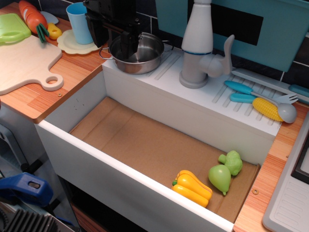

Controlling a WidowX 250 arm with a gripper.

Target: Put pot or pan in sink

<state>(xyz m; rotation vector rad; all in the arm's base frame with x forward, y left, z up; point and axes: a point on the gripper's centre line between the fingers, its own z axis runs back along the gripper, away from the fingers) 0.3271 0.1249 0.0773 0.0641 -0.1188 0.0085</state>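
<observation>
The shiny steel pot stands level on the grooved white draining surface behind the sink, left of the faucet. My black gripper comes down from above over the pot's rear-left part, and its fingertips hover above the rim. The jaws are open, not closed on the rim. The sink is the big white basin with a brown floor in front of and below the pot.
A yellow pepper, a green pear and a green vegetable lie in the sink's right end. The white faucet stands right of the pot. A light-blue cup and a cutting board are on the left.
</observation>
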